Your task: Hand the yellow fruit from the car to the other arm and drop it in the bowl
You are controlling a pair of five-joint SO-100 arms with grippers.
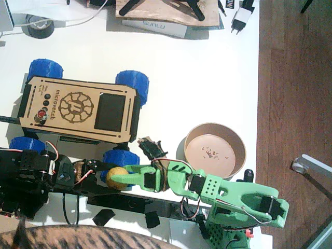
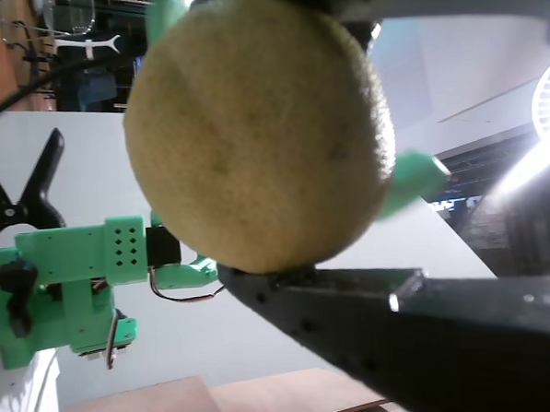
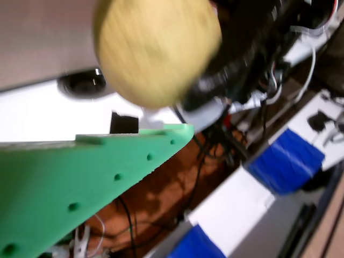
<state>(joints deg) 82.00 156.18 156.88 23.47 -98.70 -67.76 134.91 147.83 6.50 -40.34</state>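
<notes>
The yellow fruit (image 1: pixel 118 178) hangs just in front of the car (image 1: pixel 78 106), near its front right blue wheel. My left gripper (image 1: pixel 110 179), on the black arm, is shut on the fruit; in a wrist view the fruit (image 2: pixel 257 128) rests against a black jaw. My right gripper (image 1: pixel 126 176), on the green arm (image 1: pixel 233 199), reaches in from the right. Its green fingertips (image 2: pixel 412 180) straddle the fruit and look open. In the other wrist view the blurred fruit (image 3: pixel 156 48) sits just above a green jaw. The tan bowl (image 1: pixel 238 166) stands to the right, behind the green arm.
A tape roll (image 1: pixel 39 26), a flat box (image 1: pixel 155 26) and a white plug (image 1: pixel 241 18) lie at the back. The table's right edge (image 1: pixel 258 104) drops to a wooden floor. Small black patches (image 1: pixel 106 217) sit at the front edge, beside a striped brown shape (image 1: pixel 78 238).
</notes>
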